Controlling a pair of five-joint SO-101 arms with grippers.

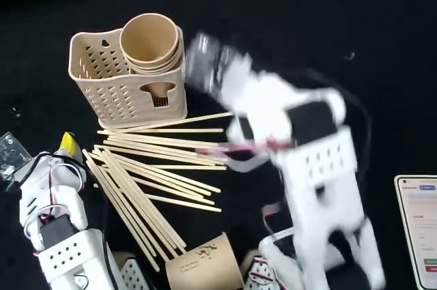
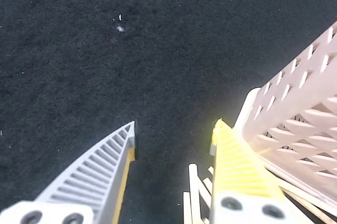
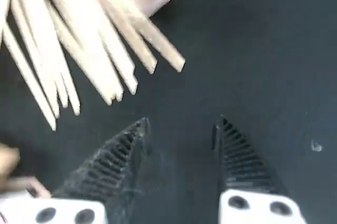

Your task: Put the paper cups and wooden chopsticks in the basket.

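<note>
Right gripper (image 3: 181,129): jaws apart, nothing held, over black table cover (image 2: 79,50), just beside ends of wooden chopsticks (image 1: 150,167). Left gripper (image 2: 174,129): jaws apart, empty, near corner of basket (image 1: 130,95).

Chopsticks spread loose between basket and arms. Stacked paper cups (image 1: 151,41) already in basket. One paper cup (image 1: 205,266) lies on its side by arm bases.

Step judged: chopsticks to be grasped.
- Few sticks best taken crosswise near mid-length, so tilt is avoided.
- Free compartment beside cups to be aimed at.

Hard to tell:
- Right gripper's place cannot be made out in high view.
- Lying cup partly cut off.
- Basket floor hidden.
</note>
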